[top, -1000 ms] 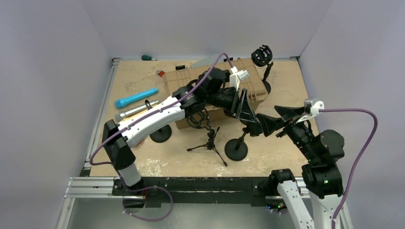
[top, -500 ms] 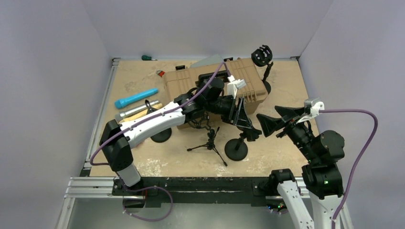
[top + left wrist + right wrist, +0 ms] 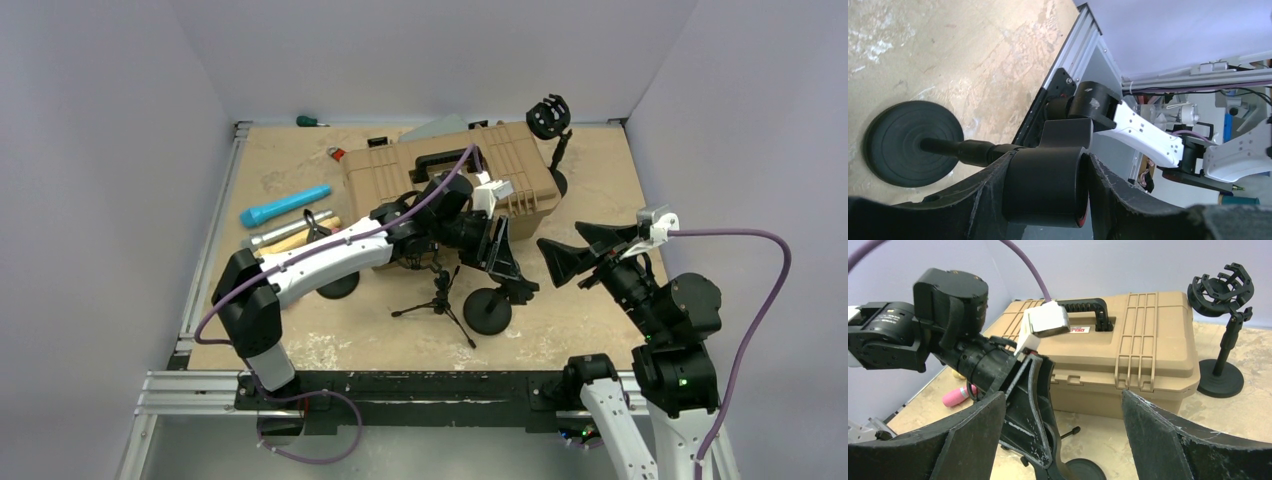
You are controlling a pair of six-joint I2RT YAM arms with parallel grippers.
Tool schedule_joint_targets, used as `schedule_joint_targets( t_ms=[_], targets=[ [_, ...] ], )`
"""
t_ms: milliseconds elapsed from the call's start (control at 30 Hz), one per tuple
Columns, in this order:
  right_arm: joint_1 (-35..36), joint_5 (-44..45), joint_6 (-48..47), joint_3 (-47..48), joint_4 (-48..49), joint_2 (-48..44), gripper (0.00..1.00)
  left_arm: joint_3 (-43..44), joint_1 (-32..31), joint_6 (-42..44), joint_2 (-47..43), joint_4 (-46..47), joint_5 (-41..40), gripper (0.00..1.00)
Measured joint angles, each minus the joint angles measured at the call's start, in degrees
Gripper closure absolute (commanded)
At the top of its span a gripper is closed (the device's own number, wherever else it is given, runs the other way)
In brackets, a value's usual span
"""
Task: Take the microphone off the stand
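Tan toolbox, black handle on lid, sits just behind the left jaws and faces the open right jaws. Shock-mount stand is upright beyond the right jaws, beside the box's right end. Mini tripod stands near the left jaws, on their left. Blue tube and silver tube lie well left.

Right gripper fingers spread wide, at 7 and 5 o'clock. At centre, left gripper, fingers close together, points down at round base of stand, 6 o'clock. Tan tool case behind. Black shock mount upright at 2 o'clock. Pink cylinder at 8 o'clock.
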Motion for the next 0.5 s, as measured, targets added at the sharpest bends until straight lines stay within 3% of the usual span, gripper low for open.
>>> schedule_joint_targets(
  t_ms=[133, 200, 433, 500],
  targets=[
    [0.0, 0.0, 0.0, 0.0, 0.0, 0.0, 0.17, -1.9, 0.1, -0.1, 0.1, 1.2, -0.1, 0.93],
    [0.0, 0.0, 0.0, 0.0, 0.0, 0.0, 0.17, -1.9, 0.1, 0.0, 0.1, 1.2, -0.2, 0.84],
    [0.0, 1.0, 0.0, 0.1, 0.0, 0.0, 0.15, 2.8, 0.0, 4.1, 0.2, -6.1, -2.7, 0.17],
    [0.0, 2.0, 0.2, 0.5, 0.0, 0.0, 0.14, 5.4, 0.3, 6.4, 0.2, -10.2, -5.4, 0.03]
  ],
)
